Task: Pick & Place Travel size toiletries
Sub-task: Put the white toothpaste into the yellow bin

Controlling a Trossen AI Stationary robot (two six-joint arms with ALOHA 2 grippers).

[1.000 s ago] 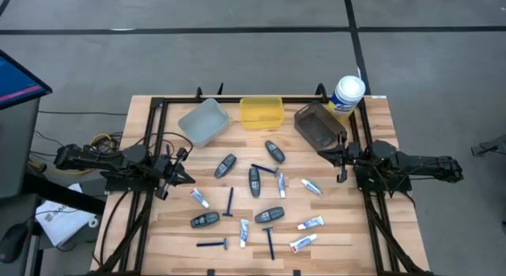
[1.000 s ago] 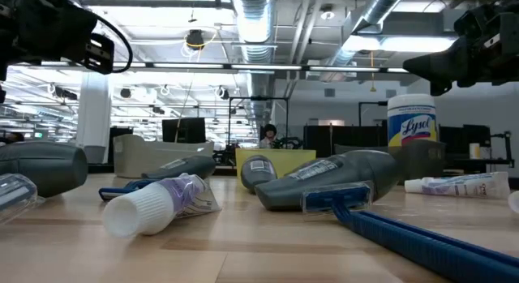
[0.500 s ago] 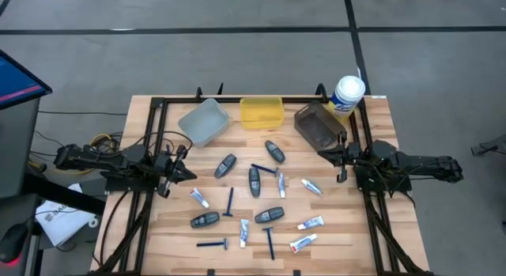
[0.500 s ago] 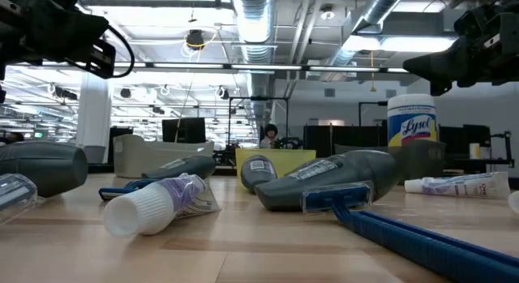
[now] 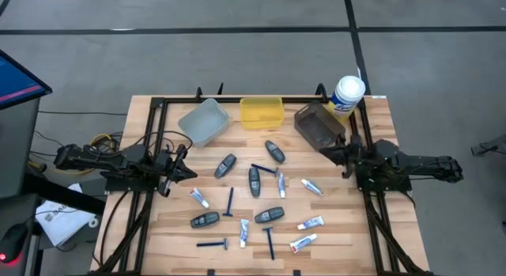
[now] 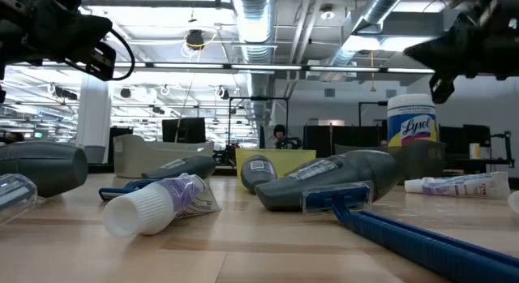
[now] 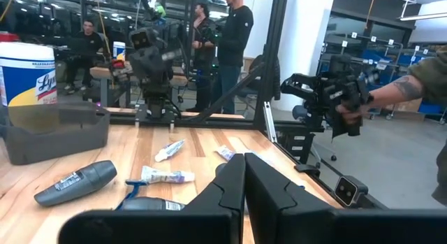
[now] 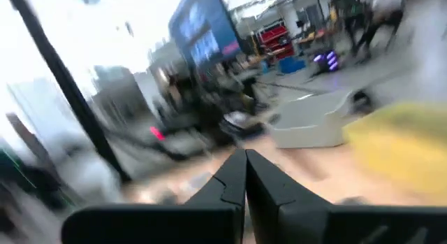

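Note:
Travel size toiletries lie scattered on the wooden table [image 5: 158, 228]. Among them are dark grey pods [image 5: 254, 179] [image 5: 205, 221], thin blue razors [image 5: 230, 202] [image 5: 269, 240] and white mini tubes [image 5: 311, 223] [image 5: 198, 198]. My left gripper [image 5: 192, 175] [image 7: 244, 166] is shut and hovers at the left side, just left of the items. My right gripper [image 5: 326, 152] [image 8: 246, 161] is also shut. It hovers at the right side, near the brown bin [image 5: 319, 126]. Neither touches anything.
A grey bin [image 5: 204, 122], a yellow bin [image 5: 261, 111] and the brown bin stand along the far edge. A white wipes canister [image 5: 346, 94] stands at the far right corner. A black frame borders the table. People stand in the room beyond [image 7: 234, 41].
My right gripper has begun to move and has turned at the wrist. Its wrist view is blurred, and in the low view its outline has changed and its tip has risen a little. My left gripper shifted slightly early on, then held still. No toiletry has moved.

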